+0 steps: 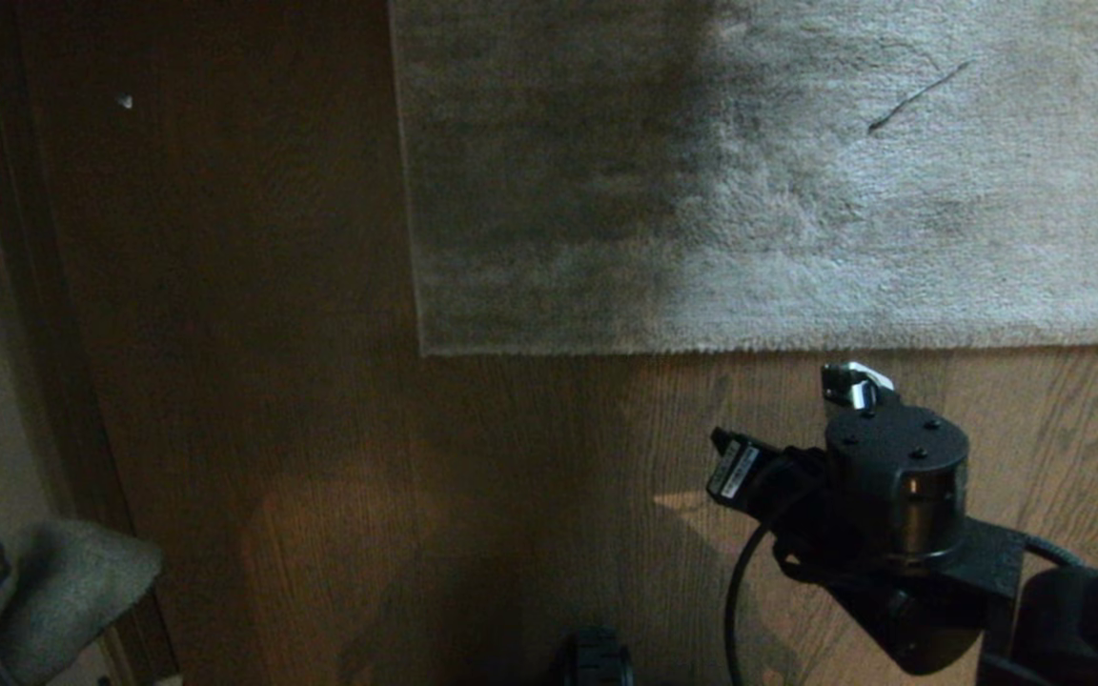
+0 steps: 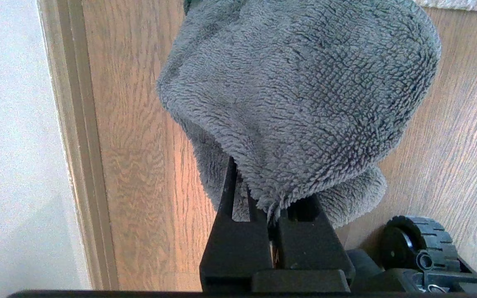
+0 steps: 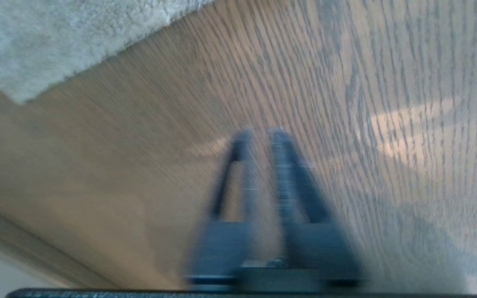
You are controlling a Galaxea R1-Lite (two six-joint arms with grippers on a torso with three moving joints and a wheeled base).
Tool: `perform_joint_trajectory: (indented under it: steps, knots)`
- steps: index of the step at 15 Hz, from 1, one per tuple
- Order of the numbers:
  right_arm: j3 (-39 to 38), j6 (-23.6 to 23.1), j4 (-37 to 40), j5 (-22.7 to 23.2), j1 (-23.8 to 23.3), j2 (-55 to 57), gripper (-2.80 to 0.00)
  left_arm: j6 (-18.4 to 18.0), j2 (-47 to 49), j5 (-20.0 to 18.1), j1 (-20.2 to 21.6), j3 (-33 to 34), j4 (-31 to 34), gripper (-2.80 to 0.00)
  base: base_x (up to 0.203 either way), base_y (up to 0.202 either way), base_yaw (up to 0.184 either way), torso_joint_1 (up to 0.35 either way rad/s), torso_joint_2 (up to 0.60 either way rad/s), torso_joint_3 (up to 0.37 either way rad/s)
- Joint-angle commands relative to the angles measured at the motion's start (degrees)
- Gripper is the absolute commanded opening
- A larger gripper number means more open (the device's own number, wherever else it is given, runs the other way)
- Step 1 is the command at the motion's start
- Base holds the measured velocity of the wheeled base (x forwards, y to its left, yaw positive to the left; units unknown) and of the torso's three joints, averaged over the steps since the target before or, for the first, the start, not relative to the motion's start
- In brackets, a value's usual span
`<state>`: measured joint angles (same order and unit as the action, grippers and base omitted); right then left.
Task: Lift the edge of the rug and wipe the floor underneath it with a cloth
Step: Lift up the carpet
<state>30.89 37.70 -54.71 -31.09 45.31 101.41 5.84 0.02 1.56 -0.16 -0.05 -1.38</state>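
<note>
Grey plush marks the far left of the scene: the cloth hangs well to the left of the rug corner, near the pale skirting board, and the left wrist view shows the left hand with its fingers together, clamped on a fold of that cloth while the rest bulges out ahead of them. Moving right, bare brown floor runs up to the rug corner, the square end of the large light grey rug, which lies flat on the boards. From that corner the rug edge runs straight to the right, nowhere lifted yet. Further right of the corner, and on the near side of the edge, the right arm reaches over the boards, its wrist just short of the border. In the right wrist view the right hand is blurred, its two fingers standing slightly apart with nothing between them, the rug corner lying ahead. The step in hand looks like the approach to lift the rug. To do it well, the right hand should probably come in low, spread wider, slide one finger under the backing at the edge to the right of the corner, then pinch and raise it high enough for the cloth to pass beneath.
</note>
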Motion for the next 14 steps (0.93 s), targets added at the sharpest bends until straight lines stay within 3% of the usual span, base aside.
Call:
perform_joint_trajectory:
  steps: [1, 7, 12, 14]
  knots:
    - [0.8, -1.0, -0.6, -0.9, 0.6, 1.8, 0.0, 0.0, 0.0, 0.0, 0.0, 0.0, 0.0, -2.8, 0.0, 0.0, 0.0, 0.0, 0.0, 0.0]
    - [0.3, -2.1, -9.2, -3.9, 0.6, 5.3, 0.0, 0.0, 0.0, 0.0, 0.1, 0.0, 0.0, -2.8, 0.0, 0.0, 0.0, 0.0, 0.0, 0.0]
    - [-2.5, -8.8, -27.1, -4.0, 0.6, 11.2, 0.0, 0.0, 0.0, 0.0, 0.0, 0.0, 0.0, -2.8, 0.0, 0.0, 0.0, 0.0, 0.0, 0.0]
    - [-2.7, -9.3, -30.8, -4.0, 0.6, 13.2, 0.0, 0.0, 0.0, 0.0, 0.0, 0.0, 0.0, -2.8, 0.0, 0.0, 0.0, 0.0, 0.0, 0.0]
